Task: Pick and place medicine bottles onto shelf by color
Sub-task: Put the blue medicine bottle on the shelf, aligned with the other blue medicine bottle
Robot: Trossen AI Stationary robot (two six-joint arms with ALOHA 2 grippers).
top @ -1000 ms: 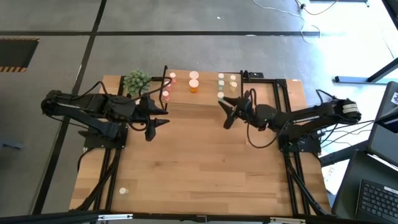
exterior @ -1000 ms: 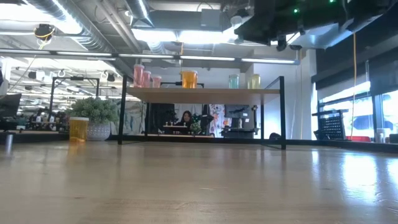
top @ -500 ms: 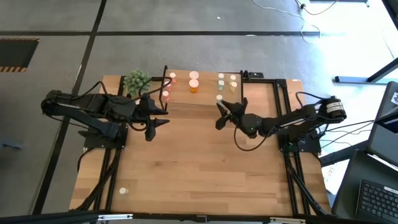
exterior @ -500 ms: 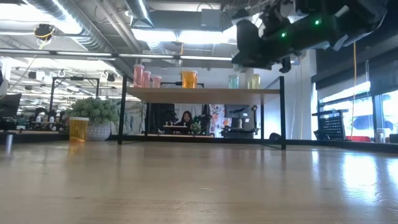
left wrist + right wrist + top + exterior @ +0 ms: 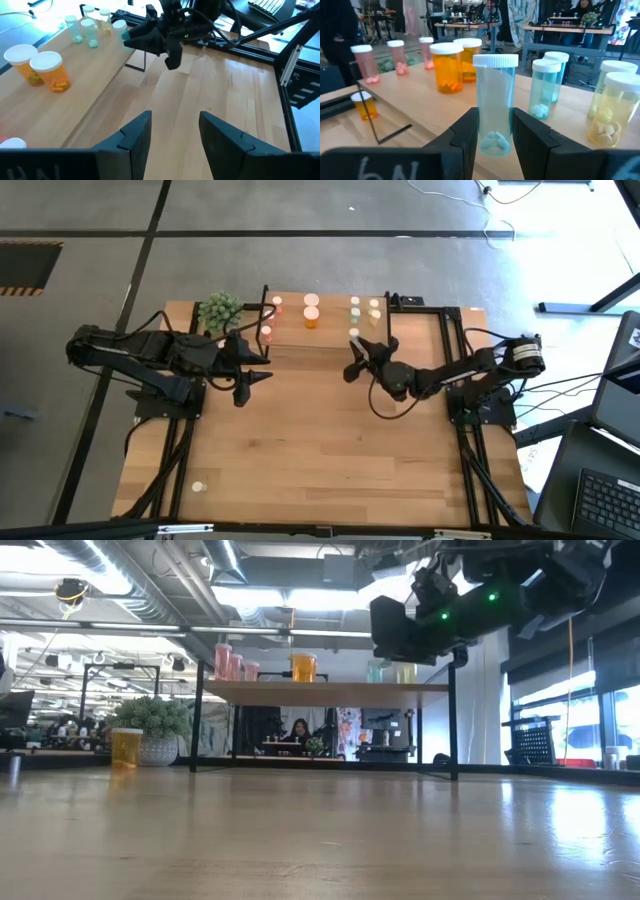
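Right end effector (image 5: 494, 131) grips; left end effector (image 5: 172, 131) hovers parted.

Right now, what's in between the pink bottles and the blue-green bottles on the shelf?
Two orange bottles stand there, between the pink bottles and the blue-green bottles on the shelf. It shows best in the right wrist view.

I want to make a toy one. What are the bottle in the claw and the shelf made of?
The bottle in the right gripper looks like clear bluish plastic, glossy and see-through, with a ridged white plastic cap. The shelf looks like pale wood with visible grain, on a thin black frame, probably metal.
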